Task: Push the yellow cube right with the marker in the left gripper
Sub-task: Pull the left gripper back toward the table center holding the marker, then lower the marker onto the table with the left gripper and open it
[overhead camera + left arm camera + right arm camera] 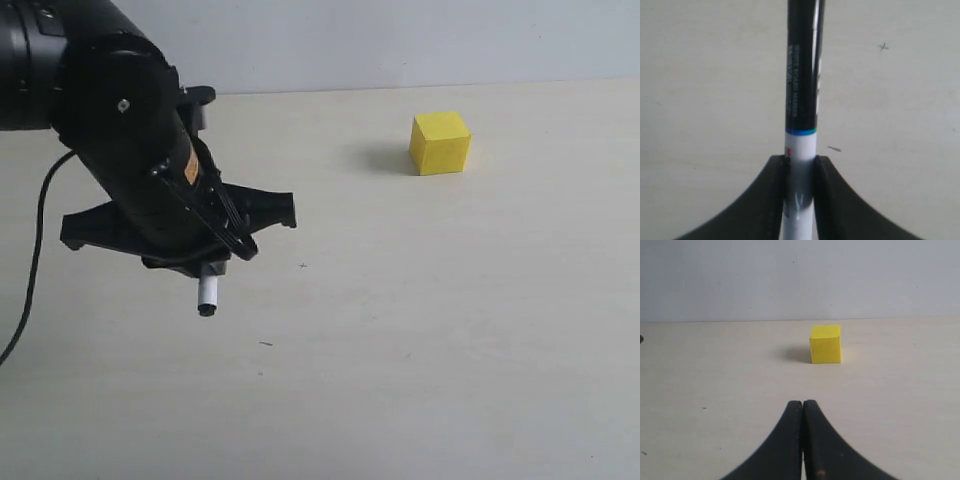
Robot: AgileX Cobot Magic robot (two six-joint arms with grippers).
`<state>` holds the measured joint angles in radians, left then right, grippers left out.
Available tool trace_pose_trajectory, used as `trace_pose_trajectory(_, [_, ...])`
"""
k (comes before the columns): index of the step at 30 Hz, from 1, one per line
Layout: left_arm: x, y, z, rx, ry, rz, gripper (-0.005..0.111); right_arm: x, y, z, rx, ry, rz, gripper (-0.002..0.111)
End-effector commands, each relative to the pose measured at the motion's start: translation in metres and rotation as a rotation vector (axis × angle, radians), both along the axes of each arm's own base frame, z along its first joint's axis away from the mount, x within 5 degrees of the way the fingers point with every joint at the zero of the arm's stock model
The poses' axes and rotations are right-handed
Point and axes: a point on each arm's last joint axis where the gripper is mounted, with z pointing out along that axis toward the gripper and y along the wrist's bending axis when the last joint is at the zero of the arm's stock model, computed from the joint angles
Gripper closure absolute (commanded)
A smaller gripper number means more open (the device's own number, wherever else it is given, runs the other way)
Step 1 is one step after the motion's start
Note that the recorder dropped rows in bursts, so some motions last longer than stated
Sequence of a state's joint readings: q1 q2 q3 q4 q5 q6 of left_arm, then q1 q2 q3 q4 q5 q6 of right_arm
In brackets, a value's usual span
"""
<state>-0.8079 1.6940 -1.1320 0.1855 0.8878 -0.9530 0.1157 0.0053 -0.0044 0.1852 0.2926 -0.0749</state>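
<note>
The left gripper (pixel 207 262), clamped on the marker (pixel 208 292) with its black tip pointing down at the table (pixel 420 350), sits well left of the cube (pixel 440 143), which rests untouched farther back, so the approach and whole push remain.

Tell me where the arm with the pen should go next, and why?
Probably it should carry the marker to just left of the cube, tip low. The left gripper is shut on the marker, but bare table lies between marker and cube, so nothing can be pushed right yet.
</note>
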Motion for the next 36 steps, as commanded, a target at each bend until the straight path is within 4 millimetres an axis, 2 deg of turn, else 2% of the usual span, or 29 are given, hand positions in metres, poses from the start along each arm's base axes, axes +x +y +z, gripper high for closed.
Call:
trace_pose_trajectory(1, [0.004,-0.011,-0.021,0.007,0.083,-0.01,0.107,0.0,0.0,-0.001,-0.002,-0.008,0.0,0.108])
trace_pose_trajectory(7, [0.014,-0.031,-0.027,0.001,0.172,-0.002,0.107,0.0,0.0,-0.001,-0.002,-0.008,0.0,0.108])
trace_pose_trajectory(15, [0.023,-0.041,-0.045,-0.03,0.158,0.0,0.107,0.0,0.0,-0.001,-0.002,-0.008,0.0,0.108])
trace_pose_trajectory(23, [0.045,-0.058,-0.038,-0.08,0.098,-0.032,0.107,0.0,0.0,-0.001,-0.002,-0.008,0.0,0.108])
trace_pose_trajectory(27, [0.058,-0.065,-0.042,-0.075,0.095,-0.045,0.107,0.0,0.0,-0.001,-0.002,-0.008,0.0,0.108])
trace_pose_trajectory(36, [0.083,-0.055,-0.068,-0.04,0.128,-0.005,0.107,0.0,0.0,-0.001,-0.002,-0.008,0.0,0.108])
